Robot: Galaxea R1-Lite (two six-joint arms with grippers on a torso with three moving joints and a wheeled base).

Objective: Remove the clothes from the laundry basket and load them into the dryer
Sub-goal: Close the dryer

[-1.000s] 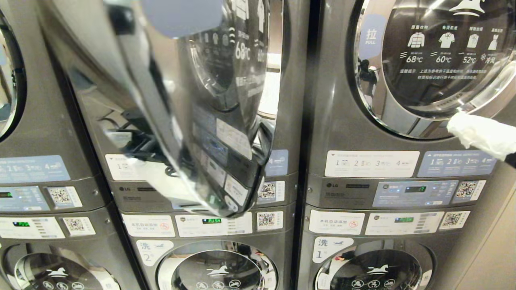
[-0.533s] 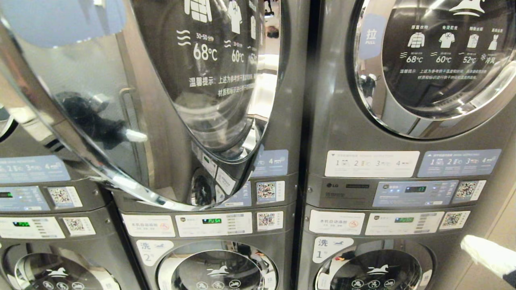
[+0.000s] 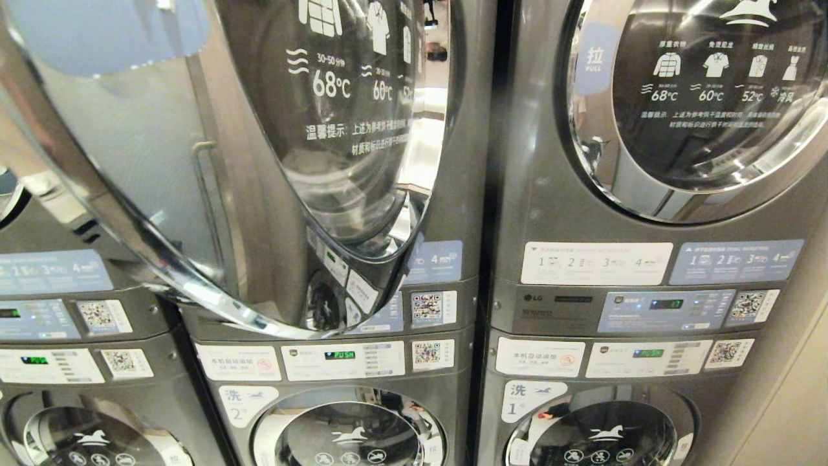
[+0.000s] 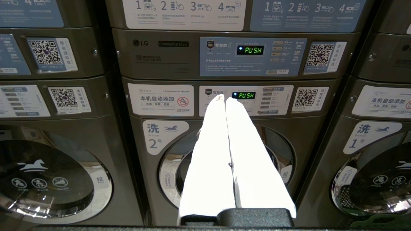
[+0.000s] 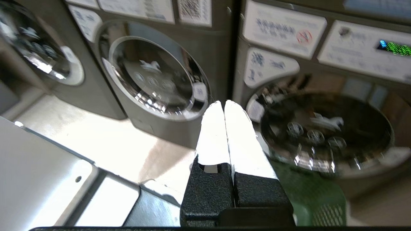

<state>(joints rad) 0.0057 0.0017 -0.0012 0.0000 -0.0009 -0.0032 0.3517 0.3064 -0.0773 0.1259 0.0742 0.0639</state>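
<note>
So from the head cam I've got the middle dryer door (image 3: 213, 162) swung wide open toward me, with neither arm in that shot. My right gripper (image 5: 223, 106) is pinched fully together with nothing in it, pointing at the lower washers just above the green laundry basket (image 5: 308, 192). The left gripper (image 4: 224, 99) is clamped together too, empty, parked facing washer no. 2 (image 4: 224, 160); can't see any clothes.
</note>
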